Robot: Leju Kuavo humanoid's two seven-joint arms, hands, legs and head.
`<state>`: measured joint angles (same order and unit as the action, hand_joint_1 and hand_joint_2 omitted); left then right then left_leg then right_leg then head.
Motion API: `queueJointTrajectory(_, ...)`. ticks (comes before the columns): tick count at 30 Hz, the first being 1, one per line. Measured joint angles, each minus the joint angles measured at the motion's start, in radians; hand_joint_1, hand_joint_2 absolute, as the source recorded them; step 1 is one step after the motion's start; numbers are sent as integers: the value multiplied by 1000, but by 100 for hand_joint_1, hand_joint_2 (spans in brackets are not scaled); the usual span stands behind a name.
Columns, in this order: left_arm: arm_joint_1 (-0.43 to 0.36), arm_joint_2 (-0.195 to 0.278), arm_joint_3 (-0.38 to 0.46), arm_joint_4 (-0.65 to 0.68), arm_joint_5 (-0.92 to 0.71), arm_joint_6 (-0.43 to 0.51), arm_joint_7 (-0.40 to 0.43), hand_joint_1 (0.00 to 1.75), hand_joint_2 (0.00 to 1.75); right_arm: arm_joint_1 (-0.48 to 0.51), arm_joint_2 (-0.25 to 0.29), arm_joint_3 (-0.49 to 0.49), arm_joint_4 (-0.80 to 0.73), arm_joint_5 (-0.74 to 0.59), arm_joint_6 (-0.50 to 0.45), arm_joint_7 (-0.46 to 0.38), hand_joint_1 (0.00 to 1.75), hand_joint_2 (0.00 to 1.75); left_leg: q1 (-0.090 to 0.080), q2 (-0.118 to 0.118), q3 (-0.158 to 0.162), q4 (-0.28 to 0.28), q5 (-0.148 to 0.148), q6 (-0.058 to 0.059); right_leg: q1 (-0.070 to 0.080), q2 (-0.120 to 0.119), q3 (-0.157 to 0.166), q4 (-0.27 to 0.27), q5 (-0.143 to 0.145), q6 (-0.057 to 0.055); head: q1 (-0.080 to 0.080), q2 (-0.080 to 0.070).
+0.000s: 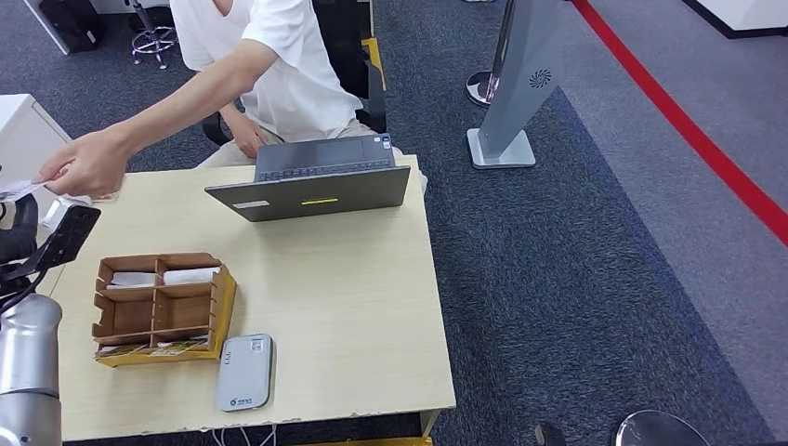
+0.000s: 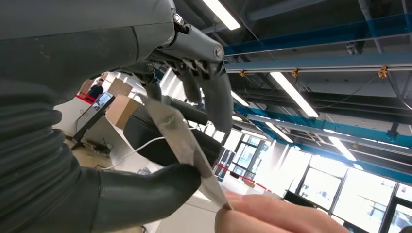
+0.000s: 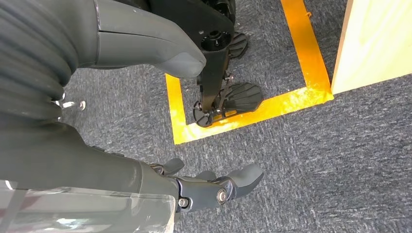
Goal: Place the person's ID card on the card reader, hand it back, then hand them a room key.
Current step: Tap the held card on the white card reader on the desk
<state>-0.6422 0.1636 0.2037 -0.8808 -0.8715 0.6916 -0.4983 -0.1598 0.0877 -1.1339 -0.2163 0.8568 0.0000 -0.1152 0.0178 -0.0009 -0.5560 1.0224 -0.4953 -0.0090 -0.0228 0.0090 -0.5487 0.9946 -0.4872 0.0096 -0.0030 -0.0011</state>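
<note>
The left hand (image 2: 160, 116) is raised beside the far left edge of the wooden table (image 1: 353, 307), and its fingers are clamped on a thin pale card, most likely the ID card (image 2: 182, 145), though its face is too blurred to read. In the left wrist view the thick thumb (image 2: 145, 191) presses the card from one side, and the darker fingers (image 2: 216, 97) curve down over the other side, with one finger standing a little apart from the card's face. The person's hand (image 2: 272, 216) pinches the free end of the same card, so both hands grip it at once. In the head view that person's hand (image 1: 88, 165) reaches out over the table's left corner with the card's pale edge (image 1: 19, 190) at the picture's left border.

The right hand (image 3: 214, 187) hangs over the grey carpet (image 3: 316, 160) beside yellow floor tape (image 3: 272, 109). Its dark fingers are stretched out and wide open from the thumb, touching nothing.

On the table, a grey card reader (image 1: 244, 372) lies near the front edge, just beside a brown divided cardboard tray (image 1: 163, 307) with white cards (image 1: 190, 275) in its far compartments. An open grey laptop (image 1: 316, 181) sits at the far edge in front of the seated person (image 1: 279, 65).
</note>
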Motion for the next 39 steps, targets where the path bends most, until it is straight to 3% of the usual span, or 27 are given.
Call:
queueJointTrajectory(21,1,-1,-18,0,10,-1,26,175,175,3,0,1,0,-7,0,-2,0,175,0,0,0,0,0,0,0,0,0,0,0,0,0,0)
queueJointTrajectory(33,41,4,-195,-50,0,-47,144,175,175,18,0,0,0,-30,2,-14,0,175,0,0,-1,0,0,0,0,0,0,0,0,0,0,0)
queueJointTrajectory(39,130,12,-301,-208,-35,-101,214,175,175,31,0,0,0,-44,13,-23,0,175,0,0,-1,0,0,0,0,0,0,0,0,0,0,0)
